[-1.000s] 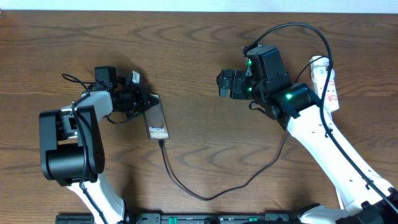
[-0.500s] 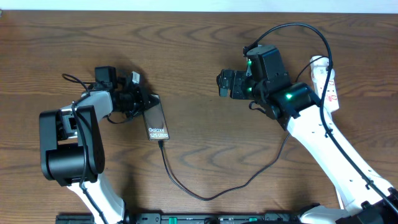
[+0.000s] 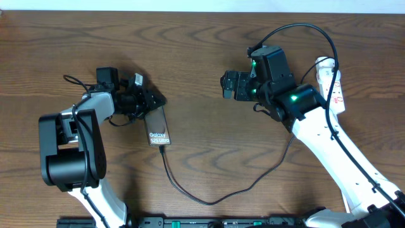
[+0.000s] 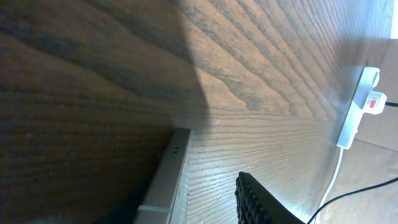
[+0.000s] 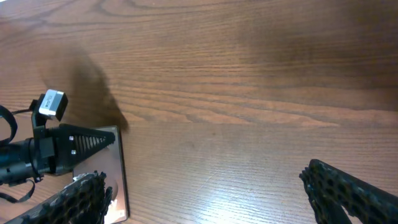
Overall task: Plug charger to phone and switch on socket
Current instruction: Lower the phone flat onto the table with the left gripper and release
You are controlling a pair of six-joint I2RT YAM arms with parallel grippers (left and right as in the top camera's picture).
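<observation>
The socket lies front-to-back behind the wide-open, empty right fingers, nearest that arm; the left fingers are partly open.

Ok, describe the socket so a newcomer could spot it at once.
On the wooden table, look at the right side beside the right arm. The socket lies there, partly hidden behind that arm. It is a flat, elongated white strip with red marks, unlike the arm's white shell and the black cables around it.
</observation>
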